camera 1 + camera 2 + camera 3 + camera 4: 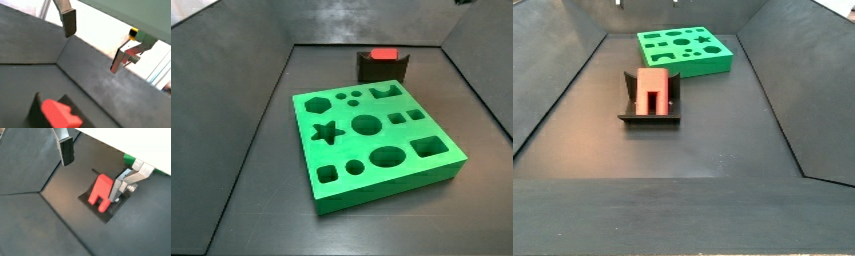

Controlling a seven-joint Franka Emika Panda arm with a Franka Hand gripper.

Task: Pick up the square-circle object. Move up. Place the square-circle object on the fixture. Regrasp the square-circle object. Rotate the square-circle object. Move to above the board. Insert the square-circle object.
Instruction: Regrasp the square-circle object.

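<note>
- Hand (93, 168): fingers apart, empty, raised clear above the square-circle object (101, 190).
- Square-circle object rests on the fixture (647, 112), likely staged for regrasping.
- Board (372, 140) lies well apart.

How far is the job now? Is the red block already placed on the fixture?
Done: the red block rests on the fixture, apart from the green board. In hand: nothing; the gripper hangs open above the block, both fingers clear of it. Left: regrasping, rotating, moving over the board and inserting; no board hole is filled.
</note>
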